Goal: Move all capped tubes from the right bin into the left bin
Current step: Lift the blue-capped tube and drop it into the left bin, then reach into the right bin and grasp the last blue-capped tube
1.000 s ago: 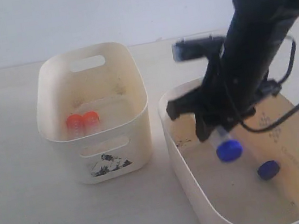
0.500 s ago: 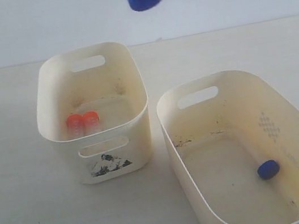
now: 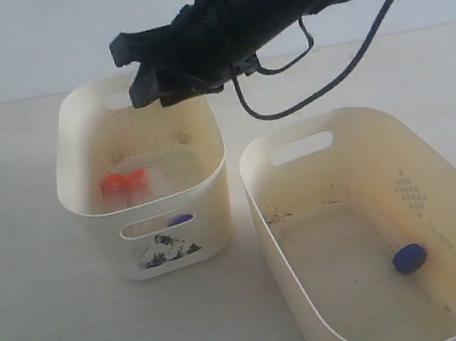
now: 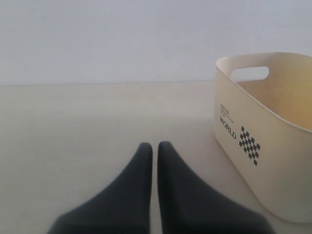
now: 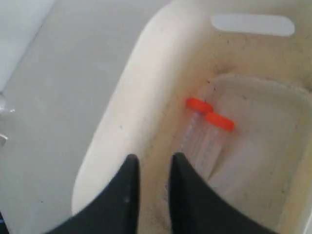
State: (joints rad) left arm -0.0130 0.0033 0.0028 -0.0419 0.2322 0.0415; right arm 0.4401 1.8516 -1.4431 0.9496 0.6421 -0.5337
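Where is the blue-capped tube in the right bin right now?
In the exterior view, the blue-capped tube lies on the floor of the right bin, on the view's right side, close to the wall bearing the dotted diamond pattern.

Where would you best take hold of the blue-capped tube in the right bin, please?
Take the tube at its blue cap, the only part that shows clearly, coming straight down through the right bin's open top. It lies on the floor close to the diamond-patterned wall, so side approaches look blocked; its clear body is hard to make out.
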